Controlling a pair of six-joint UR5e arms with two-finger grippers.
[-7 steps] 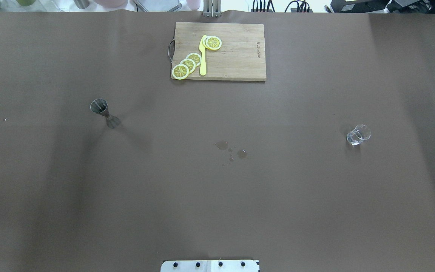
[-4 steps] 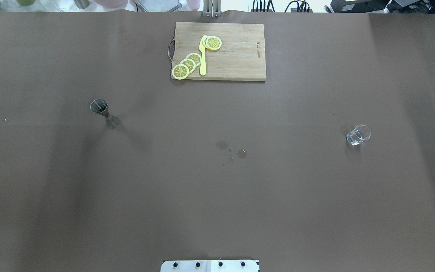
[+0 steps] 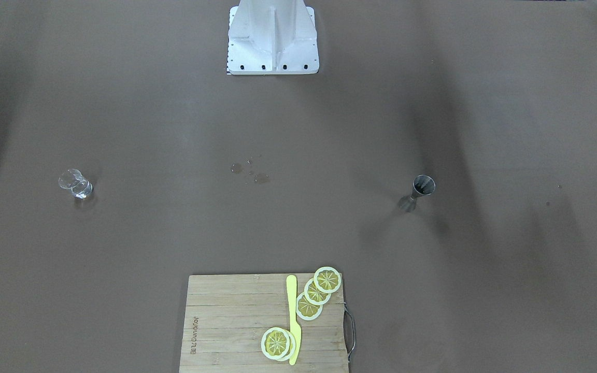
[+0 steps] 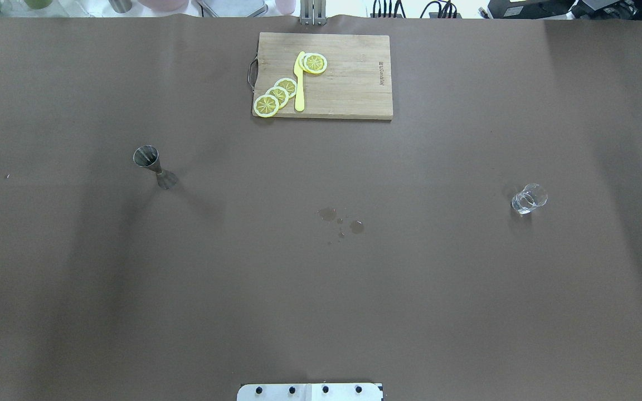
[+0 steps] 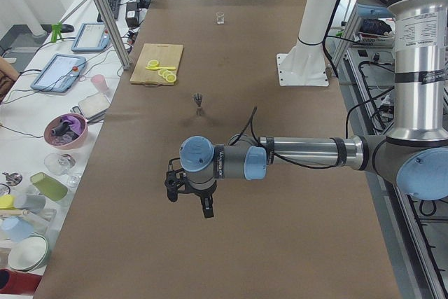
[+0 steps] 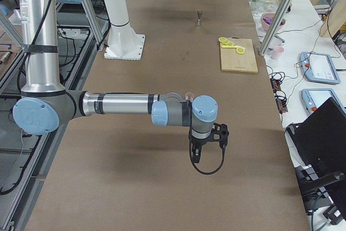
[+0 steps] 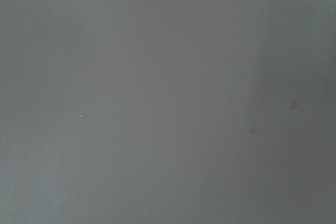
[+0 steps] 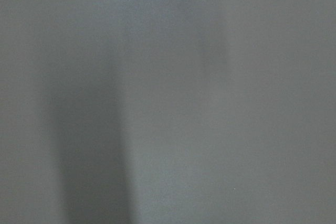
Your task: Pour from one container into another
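A small metal jigger (image 4: 151, 164) stands upright on the brown table at the left; it also shows in the front view (image 3: 418, 190) and both side views (image 5: 199, 99) (image 6: 200, 14). A clear shot glass (image 4: 528, 199) (image 3: 75, 184) (image 5: 220, 18) stands at the right. My left gripper (image 5: 189, 197) hangs over bare table well short of the jigger, seen only from the side; I cannot tell its state. My right gripper (image 6: 208, 143) likewise hangs near the glass's end, and its state cannot be told. Both wrist views show only table surface.
A wooden cutting board (image 4: 349, 83) with lemon slices (image 4: 276, 96) and a yellow knife (image 4: 299, 83) lies at the far middle. Small wet spots (image 4: 342, 220) mark the table centre. The robot's base plate (image 4: 310, 391) sits at the near edge.
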